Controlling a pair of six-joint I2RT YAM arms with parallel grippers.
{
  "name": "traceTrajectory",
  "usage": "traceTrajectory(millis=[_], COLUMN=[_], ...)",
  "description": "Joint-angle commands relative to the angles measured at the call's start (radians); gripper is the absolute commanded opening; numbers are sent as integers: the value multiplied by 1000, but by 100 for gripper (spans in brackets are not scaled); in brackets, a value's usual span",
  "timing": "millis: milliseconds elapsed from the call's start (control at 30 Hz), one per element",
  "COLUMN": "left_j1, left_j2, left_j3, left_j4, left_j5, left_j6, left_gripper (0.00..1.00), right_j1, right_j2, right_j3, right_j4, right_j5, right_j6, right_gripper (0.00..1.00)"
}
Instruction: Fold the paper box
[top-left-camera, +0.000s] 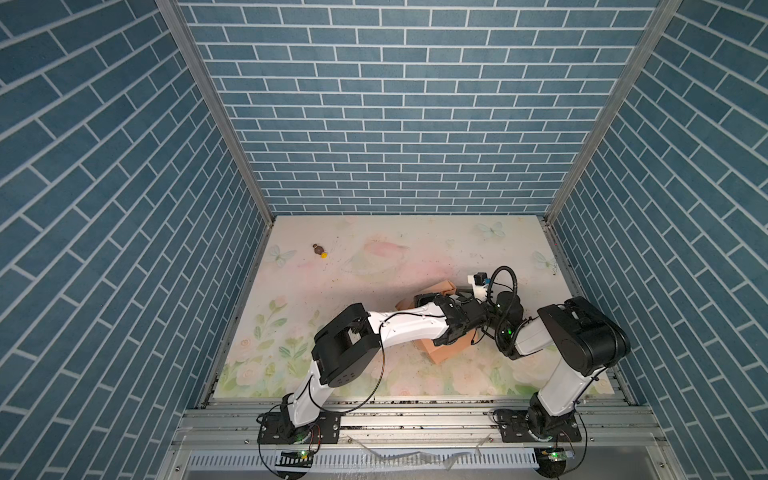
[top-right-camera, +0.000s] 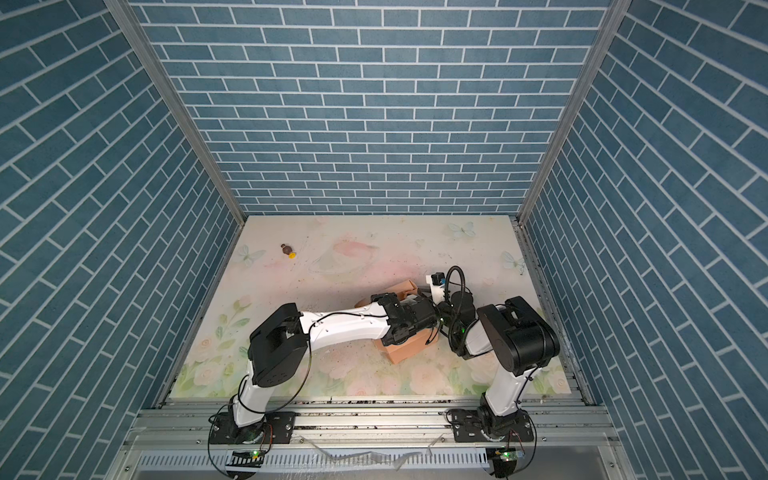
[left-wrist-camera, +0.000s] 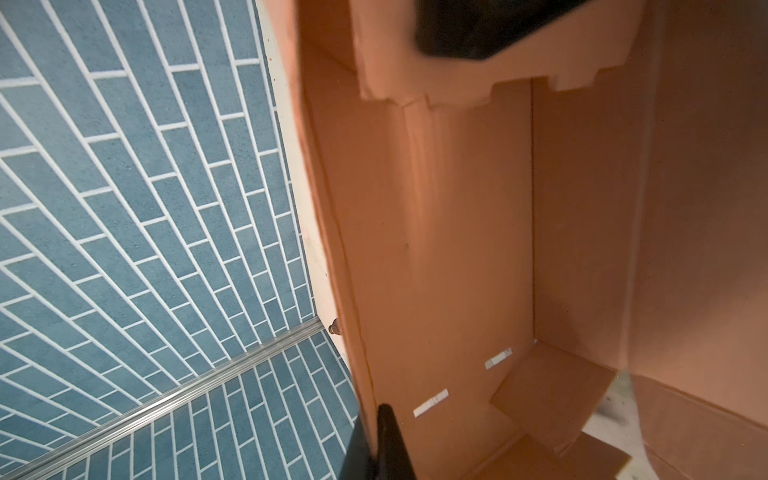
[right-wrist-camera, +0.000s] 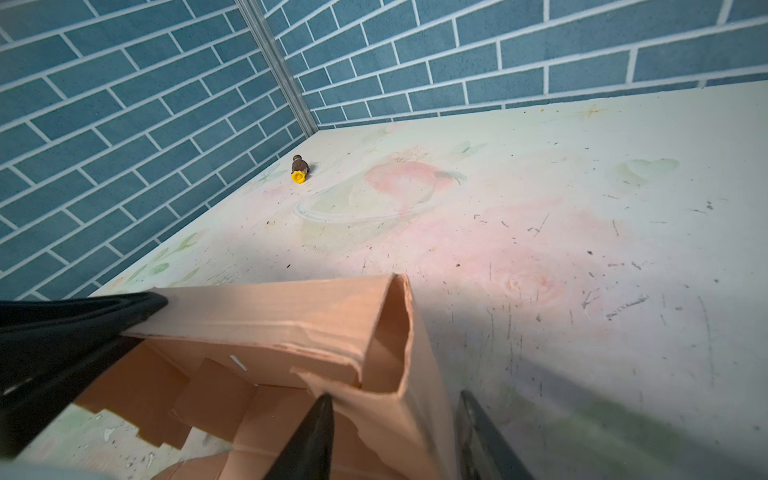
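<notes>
The paper box (top-left-camera: 446, 353) (top-right-camera: 405, 349) is peach-orange cardboard, half raised, lying mid-table under both crossed wrists in both top views. In the left wrist view its inside (left-wrist-camera: 436, 249) shows slots and loose flaps. My left gripper (left-wrist-camera: 380, 415) is shut on the top edge of one long wall; it is the black finger (right-wrist-camera: 137, 303) in the right wrist view. My right gripper (right-wrist-camera: 395, 415) is open and straddles the box's end wall (right-wrist-camera: 399, 332) at a corner. One fingertip (right-wrist-camera: 322, 415) touches a torn inner flap, while the outer one stands just off the wall.
A tiny brown-and-yellow object (top-left-camera: 320, 250) (right-wrist-camera: 299, 169) lies near the back left corner. Blue brick walls close the table on three sides. The floral mat (top-left-camera: 415, 257) stretches behind the box, and a metal rail (top-left-camera: 415, 415) runs along the front.
</notes>
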Motion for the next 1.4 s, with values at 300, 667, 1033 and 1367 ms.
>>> traceTrajectory(millis=[300, 667, 1033, 1367], left_j1=[-16, -14, -14, -14], left_j2=[-17, -19, -29, -35], left_j3=[-3, -2, 0, 0], left_j4=[-16, -15, -13, -16], left_j5=[28, 28, 30, 46], left_j6=[8, 8, 8, 5], left_gripper=[6, 6, 6, 6], right_j1=[35, 41, 40, 42], right_j2=[38, 38, 1, 55], right_j3=[31, 29, 14, 73], right_j4=[94, 105, 65, 57], right_j5=[8, 36, 50, 52], right_j6=[4, 16, -6, -18], right_gripper=[50, 22, 55, 57])
